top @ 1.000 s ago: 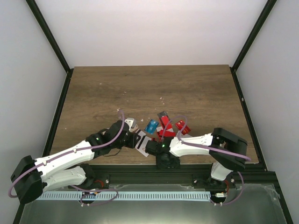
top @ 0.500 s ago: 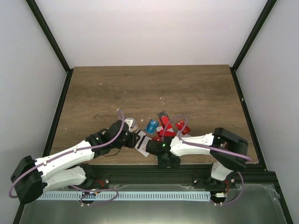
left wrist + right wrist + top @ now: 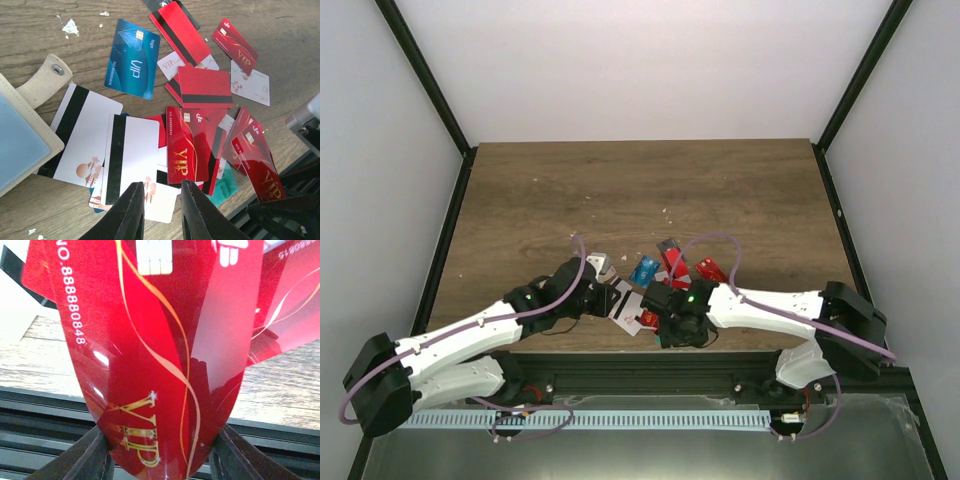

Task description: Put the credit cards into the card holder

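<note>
Your right end effector [image 3: 162, 456] is clenched on a red plastic credit card with gold VIP lettering [image 3: 150, 340], pinching it by its side edges so that it bows. Ease the squeeze until the card flattens without slipping, or it may spring free or jam at the slot. Carry it low to the beige leather-like folding card holder [image 3: 20, 145], which lies open near the desk's [image 3: 620, 190] near edge, just left of the heap of red, blue and white plastic credit cards [image 3: 187, 145], and lead with a short edge. Your left end effector [image 3: 162, 210] hovers over the heap, narrowly parted and grasping nothing; use it to pin the holder. A pale blue face shows inside the holder, and I cannot tell whether it is a card or the lining.
</note>
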Robot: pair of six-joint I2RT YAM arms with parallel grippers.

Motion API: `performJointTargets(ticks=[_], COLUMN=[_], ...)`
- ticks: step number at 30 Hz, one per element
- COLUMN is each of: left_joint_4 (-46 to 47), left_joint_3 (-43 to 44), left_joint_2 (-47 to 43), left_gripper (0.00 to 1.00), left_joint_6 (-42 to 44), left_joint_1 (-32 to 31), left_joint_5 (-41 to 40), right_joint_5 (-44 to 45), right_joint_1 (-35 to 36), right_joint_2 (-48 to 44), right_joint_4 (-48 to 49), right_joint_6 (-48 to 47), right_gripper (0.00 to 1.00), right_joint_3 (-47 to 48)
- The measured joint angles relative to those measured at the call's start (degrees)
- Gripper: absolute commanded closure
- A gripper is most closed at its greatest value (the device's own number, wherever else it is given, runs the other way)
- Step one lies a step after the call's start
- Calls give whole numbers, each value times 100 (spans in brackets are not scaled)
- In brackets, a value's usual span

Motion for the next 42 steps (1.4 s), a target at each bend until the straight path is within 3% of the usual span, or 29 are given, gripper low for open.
performJointTargets(ticks=[8,15,24,42], left_joint_4=[345,1373,2516,2949], left_joint_3=[-66,-601,-894,-1010], left_joint_2=[28,-411,-706,-660], left_gripper=[63,56,57,74], left_joint_6=[-212,-638,-1064,-1281], left_joint_1=[39,369,605,765], left_joint_5=[387,1480,2483,2481], right_joint_5=[31,-70,-186,-450], right_joint_1=[-120,-317,-409,-415], right_joint_2=[-219,-625,-868,-938], right_joint_4=[15,426,1095,1464], right_joint_6=[-232,-605,-807,-868], right_gripper=[49,49,49,48], right_joint_3=[48,402,654,654])
